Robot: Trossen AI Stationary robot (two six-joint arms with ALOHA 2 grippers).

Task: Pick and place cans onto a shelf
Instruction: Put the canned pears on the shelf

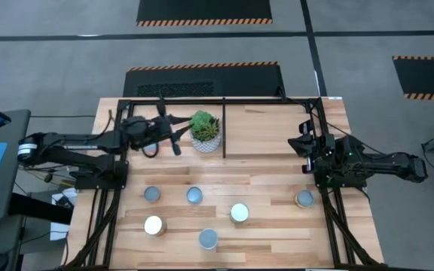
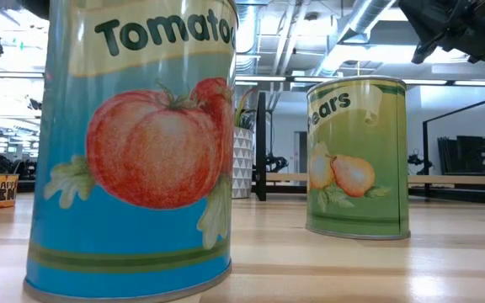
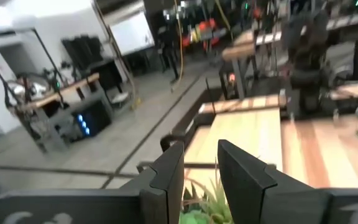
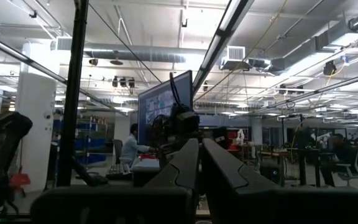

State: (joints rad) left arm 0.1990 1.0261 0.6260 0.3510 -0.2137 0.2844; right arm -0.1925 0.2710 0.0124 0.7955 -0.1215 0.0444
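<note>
The right gripper point(image 1: 308, 153), fingers nearly together and empty, waits by the right shelf point(image 1: 277, 102) post. The closest can point(image 1: 304, 199) stands upright just nearer. The left gripper point(image 1: 173, 135), slightly apart and empty, points at the plant point(image 1: 206, 129).

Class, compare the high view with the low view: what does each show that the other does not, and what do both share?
Only the high view shows the left gripper near the succulent and six can tops. Only the low view shows labels: the tomato can, the pears can. Both share the wooden table, cans and the shelf.
</note>
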